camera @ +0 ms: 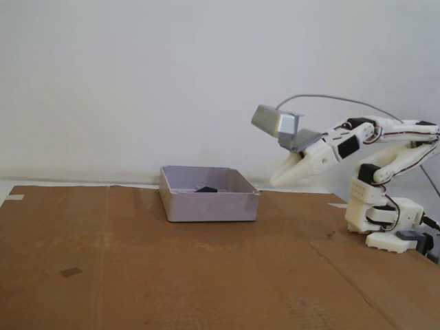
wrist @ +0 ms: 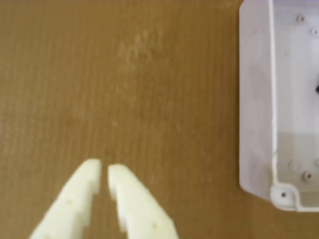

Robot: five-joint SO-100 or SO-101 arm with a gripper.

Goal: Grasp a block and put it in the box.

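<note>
A white open box (camera: 209, 203) stands on the brown cardboard in the fixed view, with a dark block (camera: 206, 188) lying inside it. In the wrist view the box's rim (wrist: 256, 99) fills the right edge, and a dark speck (wrist: 317, 88) shows inside at the frame edge. My gripper (camera: 275, 181) hangs in the air to the right of the box, above the cardboard. In the wrist view its two cream fingers (wrist: 105, 172) are nearly together with only a thin slit between them and nothing held.
The brown cardboard sheet (camera: 172, 275) covers the table in front of a white wall. The arm's white base (camera: 388, 223) stands at the right edge. A small dark patch (camera: 70, 272) lies on the cardboard at the left.
</note>
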